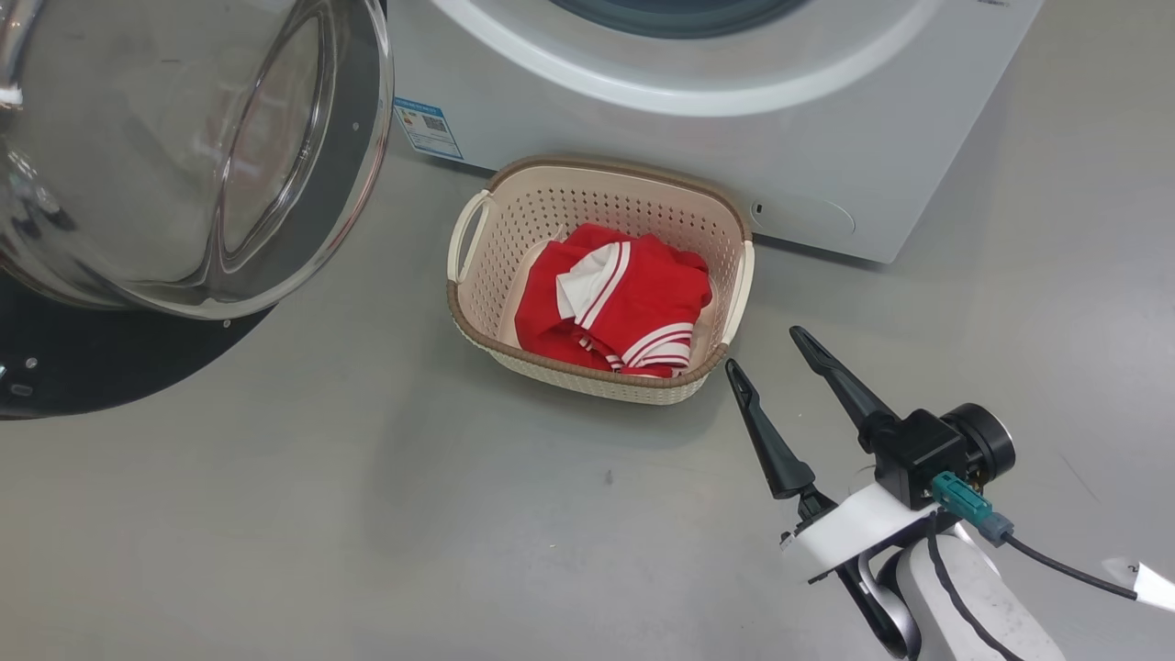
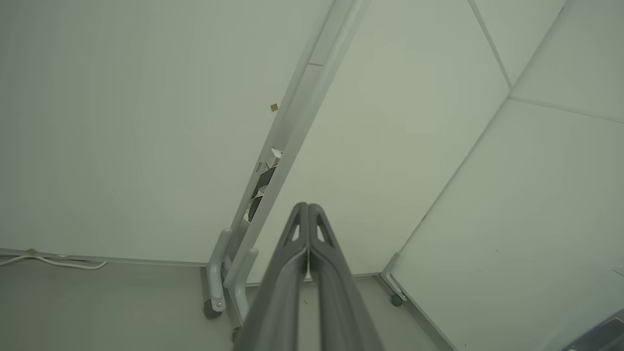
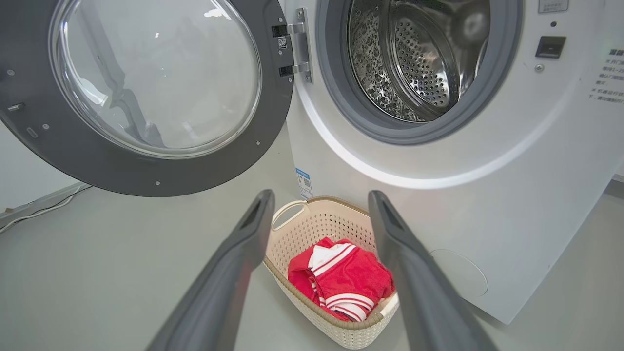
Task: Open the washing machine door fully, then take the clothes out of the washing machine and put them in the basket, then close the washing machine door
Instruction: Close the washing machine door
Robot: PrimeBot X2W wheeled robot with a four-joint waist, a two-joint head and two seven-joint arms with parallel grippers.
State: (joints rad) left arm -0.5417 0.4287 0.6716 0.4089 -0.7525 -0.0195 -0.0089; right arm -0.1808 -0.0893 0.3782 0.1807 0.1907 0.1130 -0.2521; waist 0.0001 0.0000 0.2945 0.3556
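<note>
The white washing machine (image 1: 826,138) (image 3: 512,195) stands with its round door (image 1: 184,156) (image 3: 156,92) swung wide open to the left. Its steel drum (image 3: 419,53) looks bare inside. Red clothes (image 1: 615,298) (image 3: 341,282) with white stripes lie in the cream basket (image 1: 477,275) (image 3: 302,229) on the floor in front of the machine. My right gripper (image 1: 764,351) (image 3: 319,197) is open and holds nothing, hovering just right of the basket and pointing toward it. My left gripper (image 2: 308,207) is shut on nothing and points at pale wall panels.
Grey floor (image 1: 367,514) spreads around the basket. In the left wrist view, white partition panels (image 2: 390,146) stand on castor feet (image 2: 214,304), and a white cable (image 2: 58,263) lies along the floor edge.
</note>
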